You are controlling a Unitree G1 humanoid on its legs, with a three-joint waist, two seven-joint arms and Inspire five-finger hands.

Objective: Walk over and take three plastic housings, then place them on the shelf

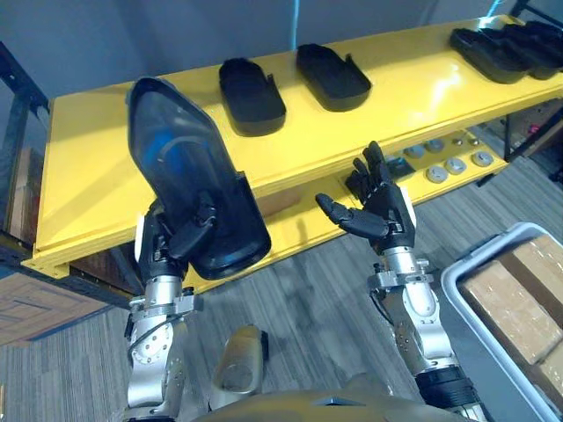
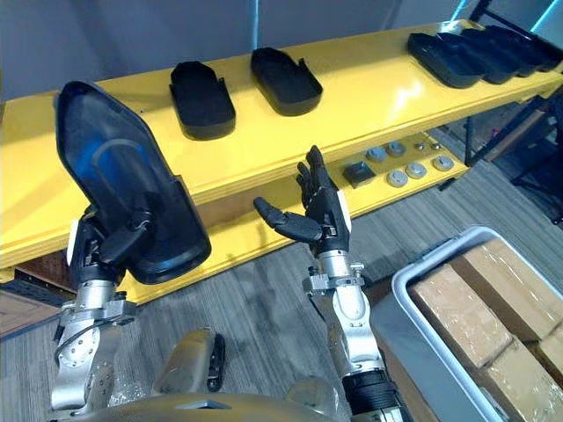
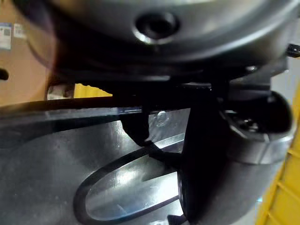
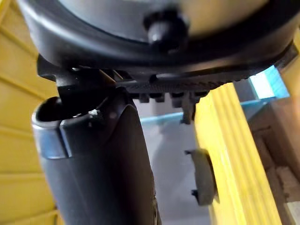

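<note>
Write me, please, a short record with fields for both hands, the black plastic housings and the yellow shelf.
left hand: shut on a black plastic housing, held up on end before the long yellow shelf
right hand: open, empty, in front of the shelf
on shelf: two black housings side by side; more housings at the far right end
lower level: round grey discs

On the shelf (image 1: 79,167), the left housing (image 1: 252,95) lay beside the right housing (image 1: 332,77). A stack (image 1: 506,40), apparently more housings, occupied its right end. A third housing (image 1: 189,176) stood before its left part.
</note>
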